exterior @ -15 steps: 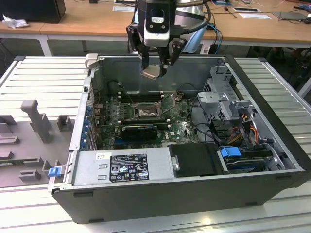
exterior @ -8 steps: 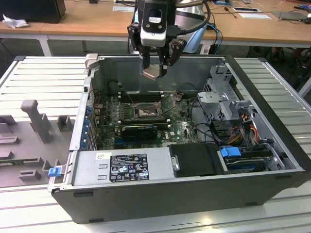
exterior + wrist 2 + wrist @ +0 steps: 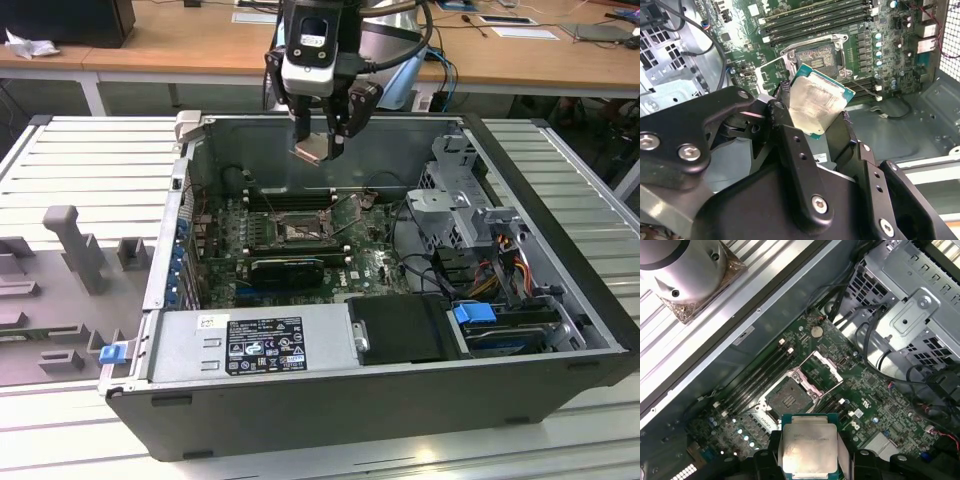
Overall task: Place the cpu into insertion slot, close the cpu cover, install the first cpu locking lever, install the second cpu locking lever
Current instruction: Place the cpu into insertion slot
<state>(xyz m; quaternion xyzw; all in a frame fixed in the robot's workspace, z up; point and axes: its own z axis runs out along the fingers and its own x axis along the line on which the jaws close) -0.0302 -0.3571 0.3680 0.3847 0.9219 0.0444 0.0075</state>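
My gripper point(image 3: 318, 140) hangs above the open computer case, shut on the cpu point(image 3: 310, 150), a flat square chip with a silvery face and green edge. Both wrist views show the cpu point(image 3: 816, 102) point(image 3: 809, 450) clamped between the black fingers point(image 3: 790, 135). The insertion slot point(image 3: 297, 230) lies well below on the green board, its brownish contact field bare point(image 3: 788, 399) point(image 3: 817, 55). Beside the socket, the cpu cover point(image 3: 821, 371) stands swung open, a thin metal frame with a window. The cpu is above the socket, apart from it.
Long black memory slots point(image 3: 288, 198) run behind the socket. A black card point(image 3: 285, 268) lies in front of it. A drive cage point(image 3: 462, 200) and cables fill the exterior view's right. The power supply point(image 3: 255, 340) sits along the near wall. Grey fixtures point(image 3: 70, 250) stand outside the case.
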